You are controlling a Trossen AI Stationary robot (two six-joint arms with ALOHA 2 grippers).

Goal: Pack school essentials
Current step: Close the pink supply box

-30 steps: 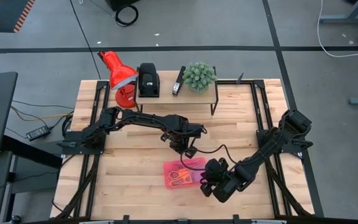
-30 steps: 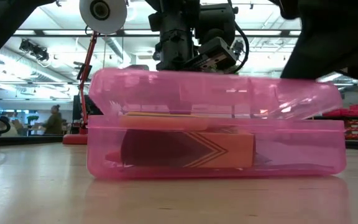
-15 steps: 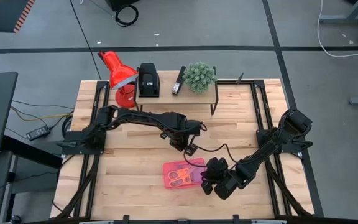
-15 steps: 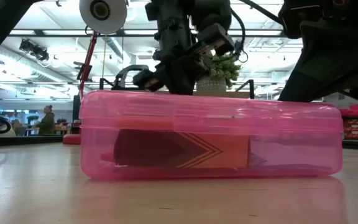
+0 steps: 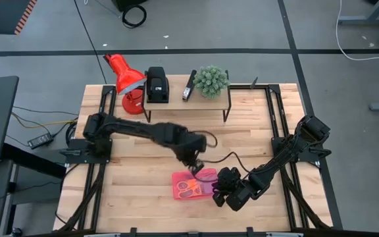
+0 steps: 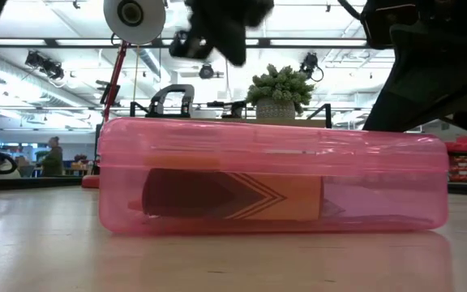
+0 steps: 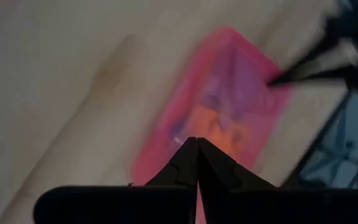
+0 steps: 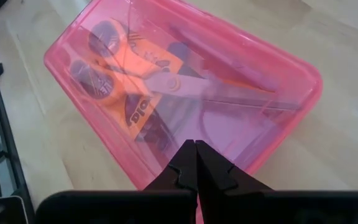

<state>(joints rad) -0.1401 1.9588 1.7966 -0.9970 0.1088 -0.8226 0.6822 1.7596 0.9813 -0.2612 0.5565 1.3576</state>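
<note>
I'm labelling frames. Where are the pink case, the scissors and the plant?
pink case (image 6: 274, 142), low view, lid front.
scissors (image 8: 114, 59), right wrist view, handle.
plant (image 5: 211, 79), high view, foliage.

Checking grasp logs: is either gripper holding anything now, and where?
Nothing held. Left gripper and right gripper are both shut and empty, above the closed translucent pink plastic case.

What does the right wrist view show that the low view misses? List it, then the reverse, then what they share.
Only the right wrist view: the scissors seen from above through the lid, and the right gripper with fingers shut above the pink case.
Only the low view: the case side-on with its lid down, the crayon box inside, the potted plant behind.
Both: the closed pink case on the wooden table.
</note>
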